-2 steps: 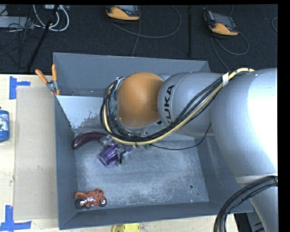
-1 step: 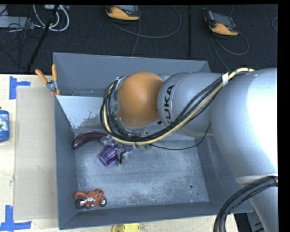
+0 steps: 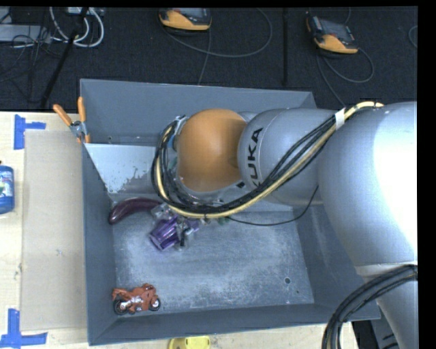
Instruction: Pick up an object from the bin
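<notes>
You are looking down on a robotics lab, where a grey industrial arm (image 3: 300,163) marked KUKA and strung with black and yellow cables (image 3: 272,185) leans into a grey metal bin (image 3: 204,95), while loose cords (image 3: 80,27) and two orange-and-black devices (image 3: 184,18) lie on the dark floor (image 3: 136,58) behind.

The bin (image 3: 238,266) is grey, the block (image 3: 163,235) violet, the aubergine (image 3: 131,208) dark maroon, the motorbike (image 3: 136,300) red-orange with black wheels, the cover (image 3: 208,150) orange.
</notes>
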{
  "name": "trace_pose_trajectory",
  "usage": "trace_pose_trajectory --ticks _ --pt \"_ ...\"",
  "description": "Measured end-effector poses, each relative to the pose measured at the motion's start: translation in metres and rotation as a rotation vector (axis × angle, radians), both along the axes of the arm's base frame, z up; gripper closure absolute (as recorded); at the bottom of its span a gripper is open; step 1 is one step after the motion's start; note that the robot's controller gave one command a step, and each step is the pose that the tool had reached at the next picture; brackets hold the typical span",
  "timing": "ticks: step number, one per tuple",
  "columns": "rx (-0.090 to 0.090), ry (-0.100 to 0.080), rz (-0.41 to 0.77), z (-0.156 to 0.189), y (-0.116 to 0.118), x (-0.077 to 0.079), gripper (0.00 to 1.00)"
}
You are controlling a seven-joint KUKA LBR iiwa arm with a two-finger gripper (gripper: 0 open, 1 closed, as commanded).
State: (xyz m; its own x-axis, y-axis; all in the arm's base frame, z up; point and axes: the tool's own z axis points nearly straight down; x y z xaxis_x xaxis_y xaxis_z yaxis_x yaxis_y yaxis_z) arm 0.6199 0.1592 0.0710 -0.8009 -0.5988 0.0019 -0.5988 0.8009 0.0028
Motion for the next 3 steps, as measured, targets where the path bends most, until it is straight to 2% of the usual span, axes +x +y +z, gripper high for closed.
trace_pose_trajectory --ticks 1,2,3 --pt "0.001 -0.004 -0.035 0.103 -0.03 -0.001 1.0" --pt "0.001 -0.004 -0.036 0.103 -0.03 -0.001 1.0" --pt "-0.001 -0.001 -0.024 0.139 -0.035 -0.01 1.0"
